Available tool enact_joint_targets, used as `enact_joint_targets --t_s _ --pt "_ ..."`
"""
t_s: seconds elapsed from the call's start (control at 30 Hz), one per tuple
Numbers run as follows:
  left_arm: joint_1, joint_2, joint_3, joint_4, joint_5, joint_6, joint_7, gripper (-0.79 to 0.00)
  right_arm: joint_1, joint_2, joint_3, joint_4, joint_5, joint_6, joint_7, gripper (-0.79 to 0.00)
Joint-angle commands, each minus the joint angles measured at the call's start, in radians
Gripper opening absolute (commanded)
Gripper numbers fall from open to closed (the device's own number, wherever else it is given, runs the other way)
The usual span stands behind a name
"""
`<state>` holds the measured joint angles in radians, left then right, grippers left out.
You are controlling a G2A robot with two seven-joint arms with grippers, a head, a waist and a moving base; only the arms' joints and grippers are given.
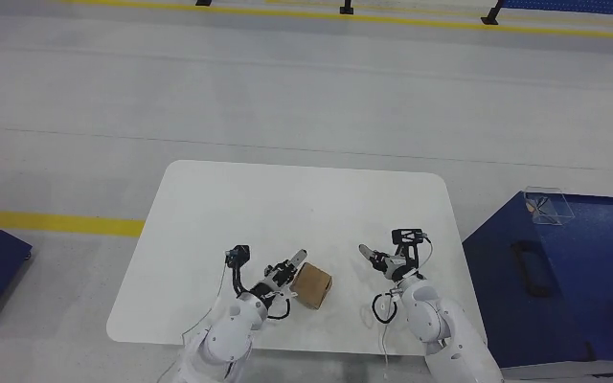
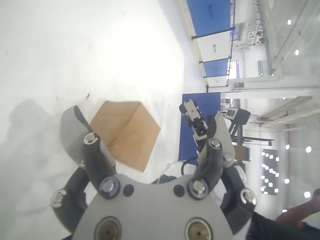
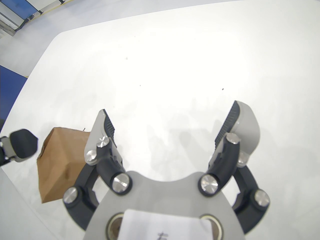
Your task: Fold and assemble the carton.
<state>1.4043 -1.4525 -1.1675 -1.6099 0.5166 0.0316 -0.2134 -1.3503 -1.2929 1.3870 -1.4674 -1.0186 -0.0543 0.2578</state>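
A small brown carton (image 1: 312,284) stands closed as a box near the front edge of the white table (image 1: 287,201). My left gripper (image 1: 290,266) is open right beside the carton's left face, one finger (image 2: 75,118) close against the box (image 2: 127,133), nothing gripped. My right gripper (image 1: 381,259) hovers open to the right of the carton, a short gap away, with bare table between its fingers (image 3: 170,123). In the right wrist view the carton (image 3: 61,161) stands to one side of that gripper, next to the left arm's black part (image 3: 22,143).
A blue cabinet (image 1: 546,287) with a clear plastic holder (image 1: 548,205) on it stands just right of the table. The table's back half is bare white surface. Grey floor with yellow lines (image 1: 67,224) surrounds it.
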Motion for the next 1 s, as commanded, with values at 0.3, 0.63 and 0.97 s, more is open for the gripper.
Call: enact_joint_targets --t_s 0.3,0.63,0.97 --pt "0.007 0.013 0.188 0.082 0.69 -0.117 0.23 -0.785 0.0 0.0 0.0 0.0 0.0 0.0 0.0 0.0" --pt "-0.022 0.004 0.205 0.129 0.666 -0.077 0.199 -0.785 0.0 0.0 0.0 0.0 0.0 0.0 0.0 0.0" --pt "-0.035 -0.004 0.215 0.158 0.685 -0.018 0.235 -0.785 0.0 0.0 0.0 0.0 0.0 0.0 0.0 0.0"
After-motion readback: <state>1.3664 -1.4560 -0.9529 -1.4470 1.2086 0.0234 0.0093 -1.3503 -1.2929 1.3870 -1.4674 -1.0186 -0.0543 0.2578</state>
